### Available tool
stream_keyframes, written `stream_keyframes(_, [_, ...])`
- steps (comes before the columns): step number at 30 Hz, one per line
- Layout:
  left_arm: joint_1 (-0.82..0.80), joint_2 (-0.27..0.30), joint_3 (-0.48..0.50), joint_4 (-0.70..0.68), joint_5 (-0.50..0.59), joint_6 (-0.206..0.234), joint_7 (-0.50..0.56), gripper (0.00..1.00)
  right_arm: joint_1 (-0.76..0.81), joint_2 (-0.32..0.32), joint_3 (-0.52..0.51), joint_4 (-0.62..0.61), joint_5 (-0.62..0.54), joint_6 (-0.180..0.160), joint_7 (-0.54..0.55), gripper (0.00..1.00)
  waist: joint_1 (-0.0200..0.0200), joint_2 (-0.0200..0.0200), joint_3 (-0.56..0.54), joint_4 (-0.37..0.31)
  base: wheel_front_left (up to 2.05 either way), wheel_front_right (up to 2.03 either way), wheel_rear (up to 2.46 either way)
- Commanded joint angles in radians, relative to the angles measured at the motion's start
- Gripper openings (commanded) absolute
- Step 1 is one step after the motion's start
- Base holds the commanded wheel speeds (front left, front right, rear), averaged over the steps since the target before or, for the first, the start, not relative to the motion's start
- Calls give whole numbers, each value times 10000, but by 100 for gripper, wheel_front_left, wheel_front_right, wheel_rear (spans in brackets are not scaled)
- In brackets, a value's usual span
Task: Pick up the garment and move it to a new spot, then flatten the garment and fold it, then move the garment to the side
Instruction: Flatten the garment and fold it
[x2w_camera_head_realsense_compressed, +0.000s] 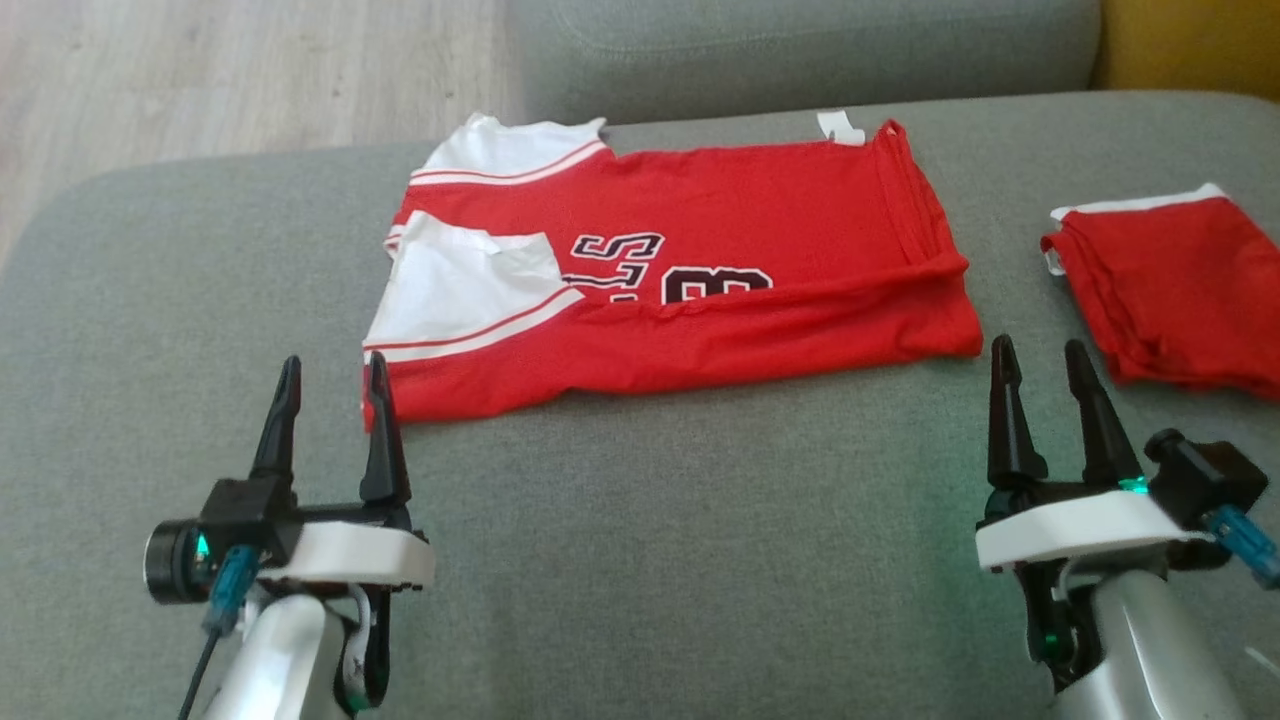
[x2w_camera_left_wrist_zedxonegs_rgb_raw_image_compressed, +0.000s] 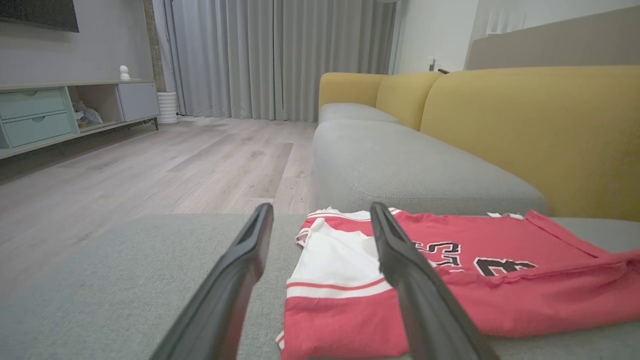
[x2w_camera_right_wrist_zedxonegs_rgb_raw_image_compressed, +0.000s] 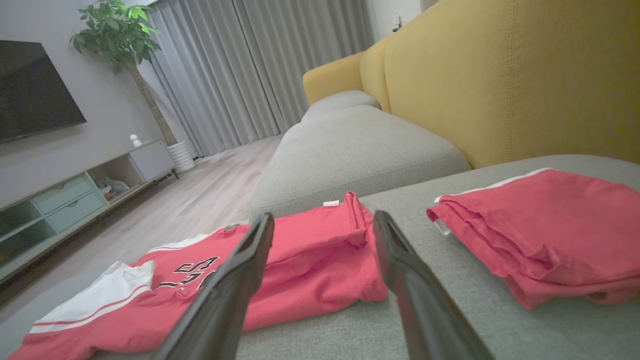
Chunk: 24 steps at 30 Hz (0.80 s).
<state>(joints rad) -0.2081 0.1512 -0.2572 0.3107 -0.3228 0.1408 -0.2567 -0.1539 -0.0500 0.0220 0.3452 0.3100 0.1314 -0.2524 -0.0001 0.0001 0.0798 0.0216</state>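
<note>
On the sofa (x2w_camera_head_realsense_compressed: 650, 520), the red jersey (x2w_camera_head_realsense_compressed: 720, 260) lies sideways, its two near corners just ahead of the empty, wide-open left gripper (x2w_camera_head_realsense_compressed: 332, 362) and right gripper (x2w_camera_head_realsense_compressed: 1040, 343).

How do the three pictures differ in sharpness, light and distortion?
Head view: soft, grainy, the jersey oversaturated, its lettering smeared. Left wrist view: even soft light, the left gripper's fingers close and blurred, the room behind sharper. Right wrist view: tilted wide-angle, the yellow sofa back leans, the folded red garment clear.
</note>
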Motion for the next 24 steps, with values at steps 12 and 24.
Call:
stream_keyframes(12, [-2440, 393, 201, 2897, 396, -604, 549, 100, -738, -4, 533, -782, 39, -7, -93, 100, 1, -1, 1231, -485, 0, 0, 0])
stream_keyframes(24, [-3349, 553, 125, 5610, 269, -459, 2159, 100, -942, -3, 769, -877, 215, -7, -93, 100, 1, -1, 1820, -794, 0, 0, 0])
